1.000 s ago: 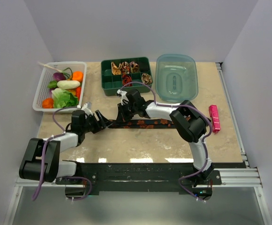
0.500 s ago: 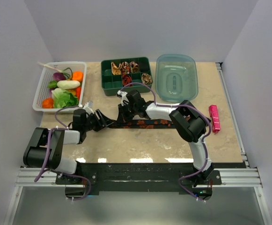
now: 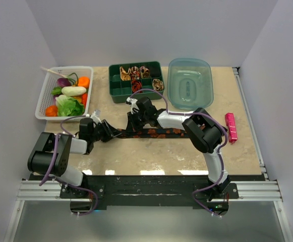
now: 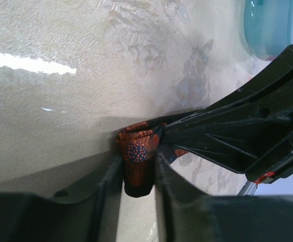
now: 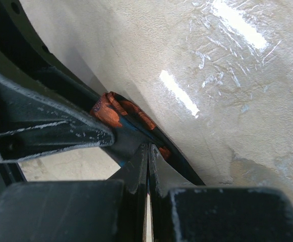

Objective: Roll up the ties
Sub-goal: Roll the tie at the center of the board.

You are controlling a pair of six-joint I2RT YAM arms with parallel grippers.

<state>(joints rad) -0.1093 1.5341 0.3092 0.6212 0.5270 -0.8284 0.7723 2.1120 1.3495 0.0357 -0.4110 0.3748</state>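
I see the left fingers (image 4: 106, 194) narrowly apart, clamped on the tie's (image 4: 136, 157) rolled end; the right fingers (image 5: 136, 174) are pressed together, pinching its fabric.

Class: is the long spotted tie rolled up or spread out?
Mostly spread: the tie lies in a flat strip; only its left end is curled, between the left gripper's fingers.

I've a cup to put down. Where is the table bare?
Bare: the near strip of table, on the arms' side of the tie; also the right corner nearer than the pink bar. Crowded: the back row of white basket, green tray and teal tub, and the middle, where the left pincer and right pincer meet on the tie.
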